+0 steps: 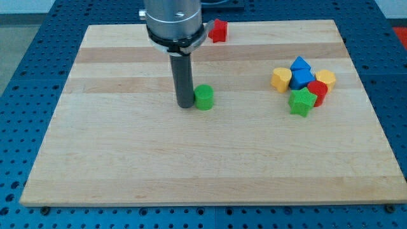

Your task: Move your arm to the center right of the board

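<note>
My tip (186,105) rests on the wooden board (127,165) a little left of its middle. A green round block (204,97) sits right beside the tip on its right, touching or nearly touching it. At the board's centre right lies a tight cluster: a yellow heart block (280,79), a blue triangular block (300,65), a blue block (302,79), a yellow block (326,79), a red block (317,91) and a green star block (302,101). The tip is far to the left of this cluster.
A red block (219,30) lies at the board's top edge, just right of the arm's grey body (173,22). A blue perforated table (25,76) surrounds the board on all sides.
</note>
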Available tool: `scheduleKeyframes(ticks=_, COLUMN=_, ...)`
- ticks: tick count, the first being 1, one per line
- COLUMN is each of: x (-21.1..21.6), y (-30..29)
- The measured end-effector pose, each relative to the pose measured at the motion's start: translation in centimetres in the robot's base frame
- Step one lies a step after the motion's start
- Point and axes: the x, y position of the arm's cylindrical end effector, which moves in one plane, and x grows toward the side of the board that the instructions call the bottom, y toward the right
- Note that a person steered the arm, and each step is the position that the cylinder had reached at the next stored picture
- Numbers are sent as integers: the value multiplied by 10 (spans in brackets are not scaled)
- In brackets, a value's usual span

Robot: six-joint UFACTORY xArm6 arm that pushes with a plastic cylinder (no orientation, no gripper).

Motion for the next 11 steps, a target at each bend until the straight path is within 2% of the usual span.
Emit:
scheduleKeyframes(ticks=2, x=-8, y=42)
scheduleKeyframes(ticks=7, x=-45, y=96)
scheduleKeyframes(ticks=9, x=-45, y=135)
scheduleKeyframes(ticks=11, x=-44, y=151)
